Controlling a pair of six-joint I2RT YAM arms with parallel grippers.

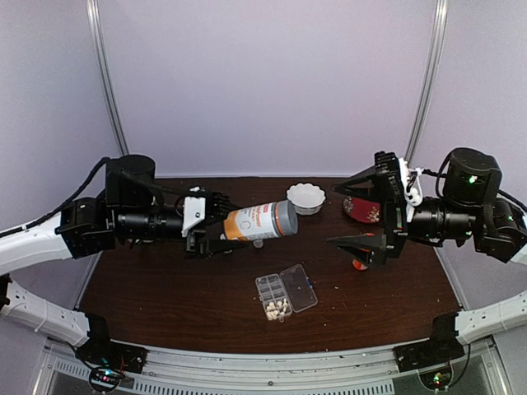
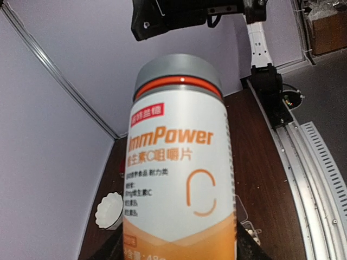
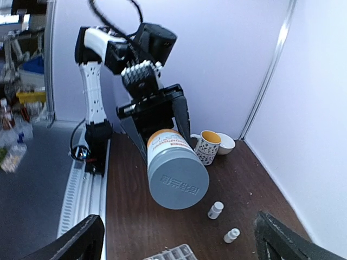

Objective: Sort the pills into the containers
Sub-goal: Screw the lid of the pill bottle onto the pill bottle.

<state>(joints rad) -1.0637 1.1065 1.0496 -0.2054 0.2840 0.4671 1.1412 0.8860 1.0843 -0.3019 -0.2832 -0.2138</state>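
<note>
The left arm extends in from the left of the top view. Its left pincer [image 1: 218, 224] is clamped on a white-and-orange plastic bottle with a grey cap [image 1: 259, 220], held sideways above the dark brown counter [image 1: 165, 296]. The right arm comes in from the right, its right pincer [image 1: 338, 216] spread wide and holding nothing. Below centre lies the clear plastic organiser box [image 1: 268, 286], lid open, with cream-white pills [image 1: 276, 310] clustered in its lower cells. The right wrist view shows two tiny white bottles [image 3: 216, 209] standing on the counter.
</note>
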